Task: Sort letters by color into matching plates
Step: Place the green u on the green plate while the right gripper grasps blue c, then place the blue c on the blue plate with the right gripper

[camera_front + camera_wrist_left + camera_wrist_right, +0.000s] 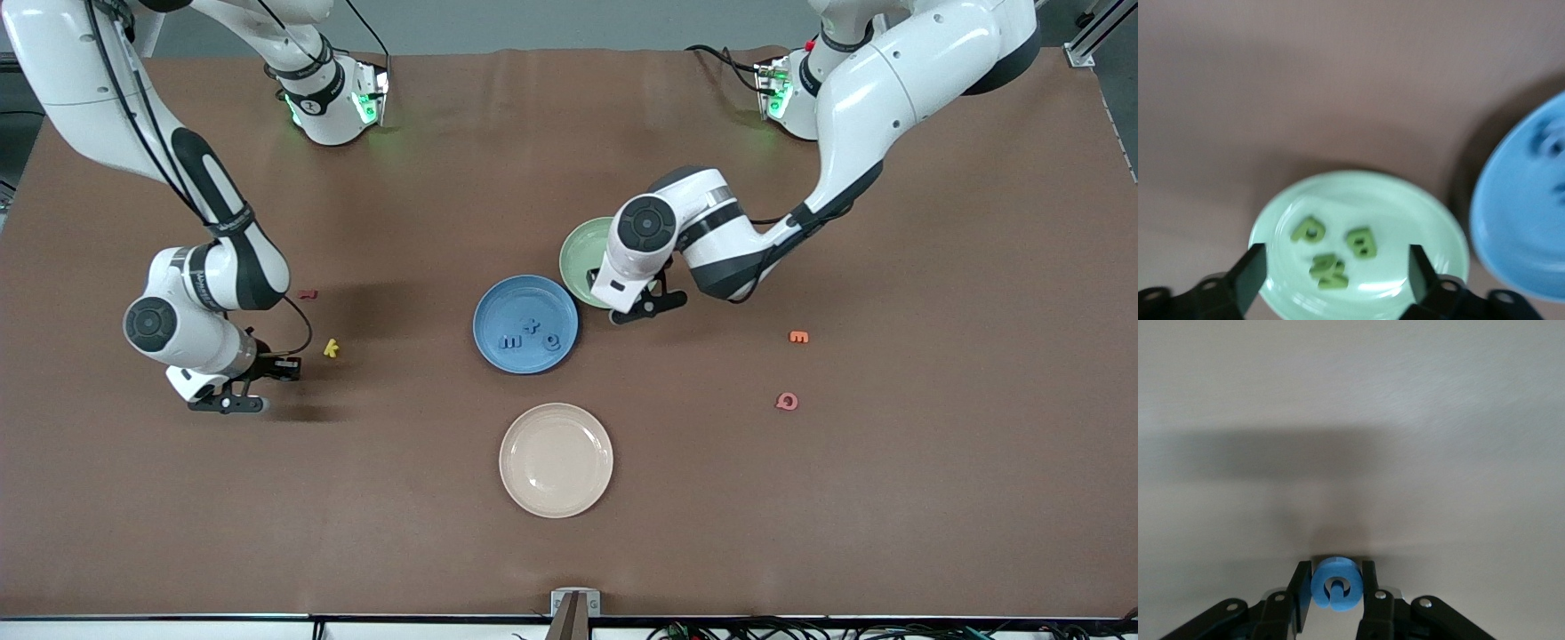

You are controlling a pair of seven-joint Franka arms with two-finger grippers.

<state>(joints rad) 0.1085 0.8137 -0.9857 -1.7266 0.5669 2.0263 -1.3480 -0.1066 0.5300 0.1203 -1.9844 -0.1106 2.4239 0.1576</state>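
My left gripper hangs open just above the pale green plate, with nothing between its fingers. In that plate lie a green P, a green B and a blurred green letter shape. In the front view the left gripper covers part of the green plate. The blue plate beside it holds three blue letters. My right gripper is shut on a round blue letter, low over bare table at the right arm's end.
A cream plate sits nearer the front camera than the blue plate. A yellow letter and a dark red one lie by the right gripper. An orange letter and a pink one lie toward the left arm's end.
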